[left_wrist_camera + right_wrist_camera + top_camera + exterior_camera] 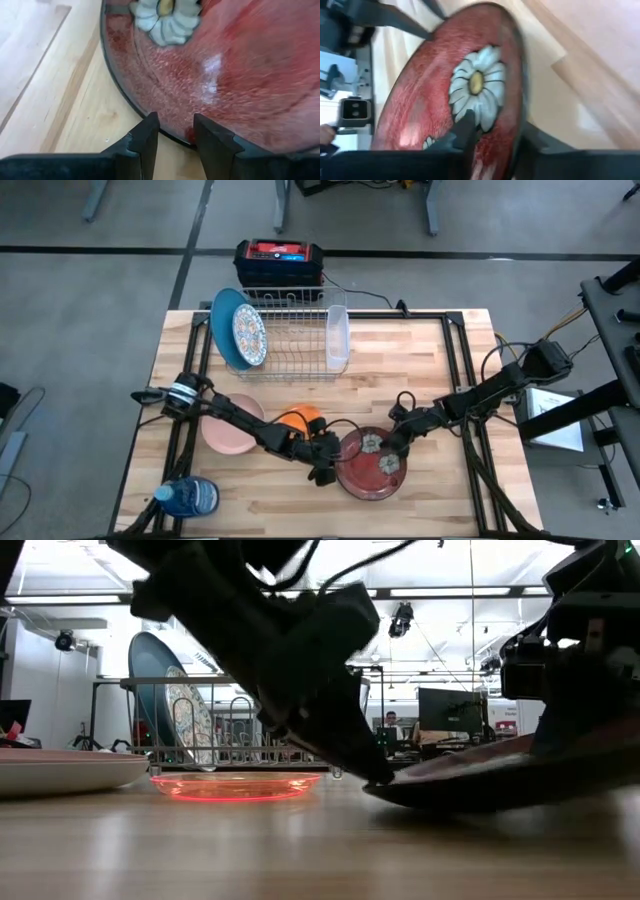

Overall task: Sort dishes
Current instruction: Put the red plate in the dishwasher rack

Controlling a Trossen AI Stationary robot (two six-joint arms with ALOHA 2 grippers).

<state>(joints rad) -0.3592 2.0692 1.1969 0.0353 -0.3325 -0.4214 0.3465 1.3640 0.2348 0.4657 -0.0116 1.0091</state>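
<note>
A red plate [375, 470] with white daisies lies near the table's front, tilted in the low view [500, 775]. My right gripper [393, 442] is shut on its far-right rim. My left gripper [322, 465] stands open at the plate's left edge. A pink dish [232, 428] and a small orange bowl [298, 420] sit on the table left of the plate. A plain blue plate [226, 315] and a patterned teal-white plate [250, 335] stand on edge in the wire rack [290, 345]. My left gripper's fingertips [372, 772] meet the red plate's left rim [187, 134], slanting down from the table's left. The rim shows in the gap between the open fingers and is not pinched. That edge of the plate rests on the table. My right gripper pinches the plate's rim [512, 130], one finger [465, 125] on the painted top face and the other below the rim. It comes slanting down from the table's right. The plate is tilted, its right side lifted and its left edge on the table.
A blue water bottle [190, 498] lies at the near left corner. A clear plastic container [338, 335] stands at the rack's right end, with a black and red box [280, 260] behind the rack. Bare wood lies along the near edge and at the far right.
</note>
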